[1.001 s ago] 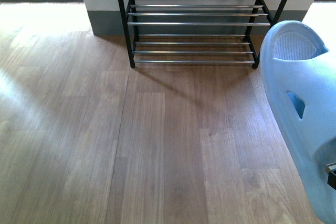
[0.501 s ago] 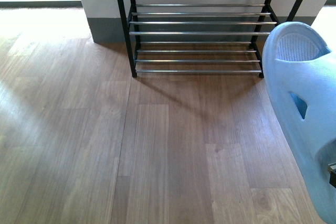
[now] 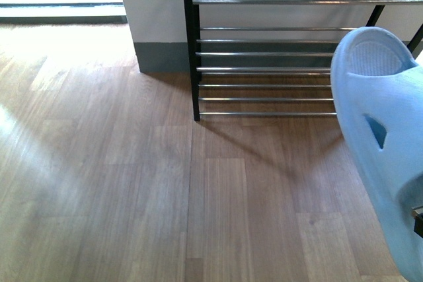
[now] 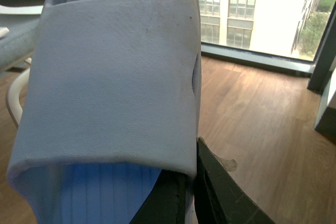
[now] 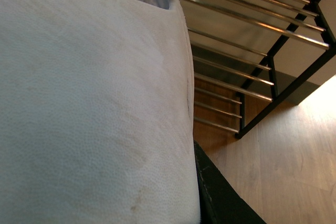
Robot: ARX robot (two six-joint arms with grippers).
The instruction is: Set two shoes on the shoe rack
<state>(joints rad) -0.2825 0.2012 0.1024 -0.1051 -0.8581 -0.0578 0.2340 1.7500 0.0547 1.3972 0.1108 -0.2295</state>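
Right pincer [image 5: 216, 195] apparently gripping slide [image 3: 383, 130], aloft near rack [image 3: 264, 69]

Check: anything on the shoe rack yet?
No shoes on the visible bars of the shoe rack; wall and floor show through. Its lower right end is hidden behind the pale blue slide, and upper tiers are out of frame.

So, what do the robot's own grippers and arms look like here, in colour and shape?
Little of them shows. The left gripper, beside one pale blue slide, has flat matt-black fingers with slanted edges and a small pale tab. The right gripper, beside the other slide, shows one similar black wedge. No cables or markings show; the arms are out of view.
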